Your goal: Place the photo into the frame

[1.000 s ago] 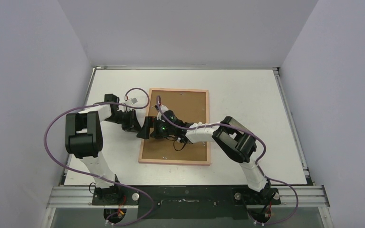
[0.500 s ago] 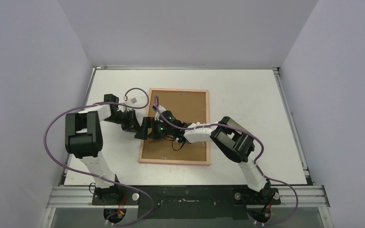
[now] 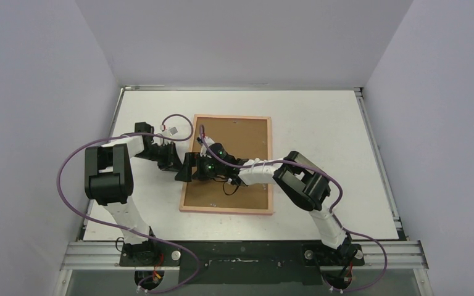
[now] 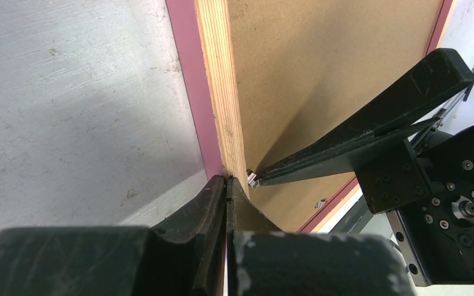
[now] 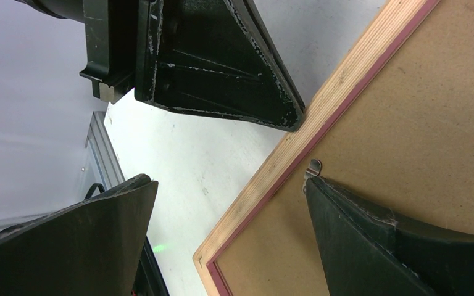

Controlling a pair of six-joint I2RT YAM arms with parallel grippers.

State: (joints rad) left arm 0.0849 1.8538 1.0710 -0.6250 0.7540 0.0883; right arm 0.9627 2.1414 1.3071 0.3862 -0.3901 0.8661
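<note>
This is a robotics lab cell, folks: plain pale walls point(image 3: 37, 92) box in a white bench point(image 3: 321, 123) on three sides of the fingers point(image 5: 222, 74). An aluminium rail point(image 3: 253, 251) runs along the edge behind them, and two black-and-white arms point(image 3: 108, 172) are bolted there, purple cables point(image 3: 68, 166) looping off each. The bench top beneath is scuffed and scratched.

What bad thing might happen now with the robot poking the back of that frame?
The open right gripper has one finger at the small metal tab on the backing board; it might slip off and scratch the board. The shut left gripper only presses its tip against the frame edge, so the frame might slide or tip if the push gets hard.
</note>
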